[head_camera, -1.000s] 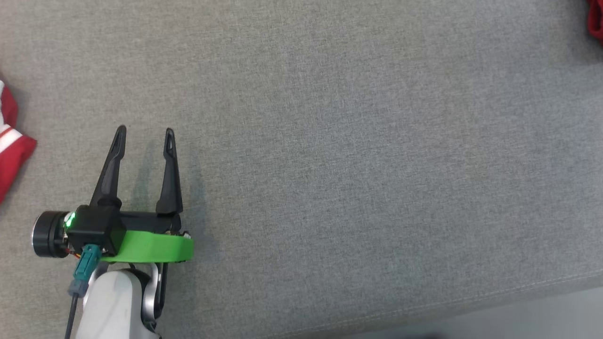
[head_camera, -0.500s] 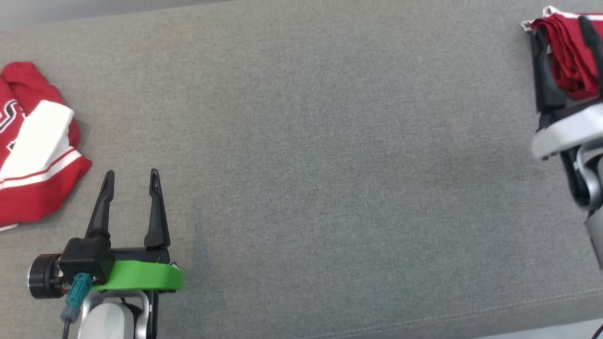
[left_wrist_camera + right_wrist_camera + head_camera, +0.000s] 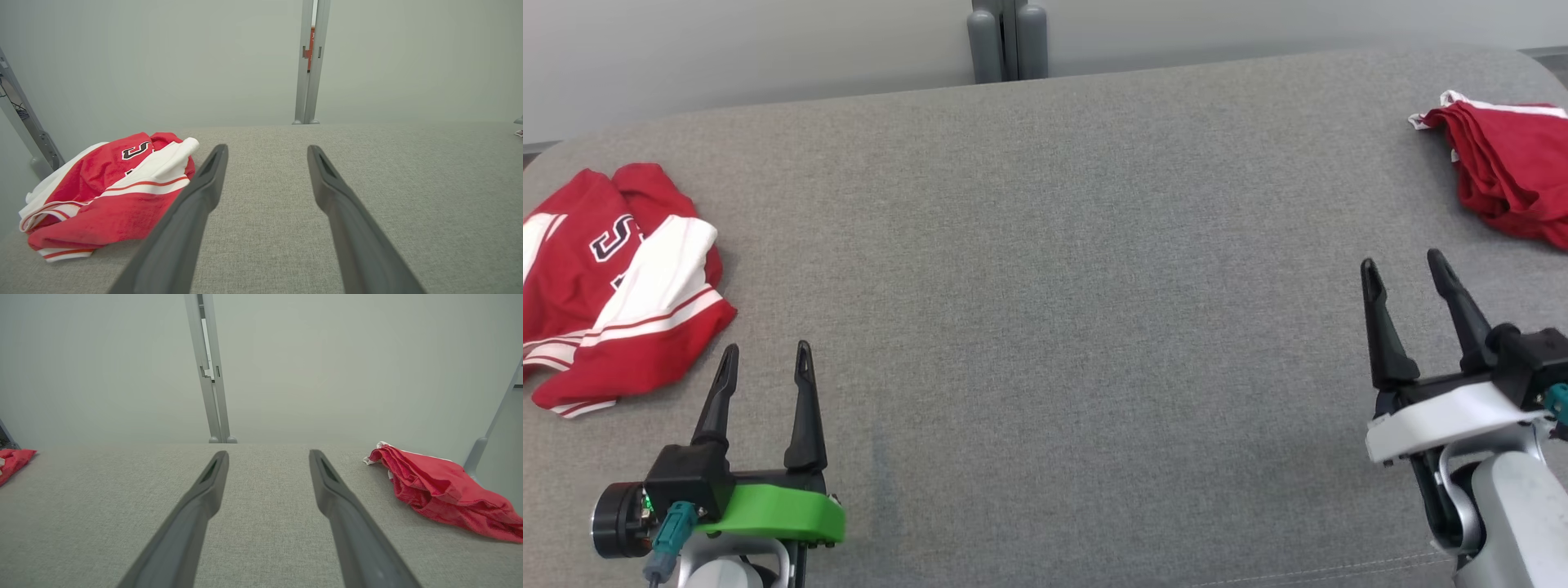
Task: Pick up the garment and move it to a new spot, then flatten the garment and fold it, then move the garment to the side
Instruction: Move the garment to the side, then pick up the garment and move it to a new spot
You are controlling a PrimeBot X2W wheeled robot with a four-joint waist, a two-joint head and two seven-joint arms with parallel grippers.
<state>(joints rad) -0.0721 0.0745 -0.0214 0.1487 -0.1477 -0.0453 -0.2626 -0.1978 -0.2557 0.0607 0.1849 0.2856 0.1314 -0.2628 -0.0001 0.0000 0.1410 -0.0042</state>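
Surface: a grey padded top, fabric-covered, with a pale wall behind and a grey post at the far edge. Item one: the red-and-white garment, bunched in a heap at the far left of the top, with lettering and white stripes showing. It lies too crumpled to give you a clear long axis. Item two: a plain red garment, loosely folded at the far right edge, which looks already set aside. Left gripper: fingers apart, holding nothing, low over bare fabric. The heap lies forward and to its left, its striped near corner close to the left fingertip, as the left wrist view confirms. Right gripper: fingers apart, holding nothing, well apart from the heap. Your left arm is plainly the nearer one, so reach forward-left for that corner.
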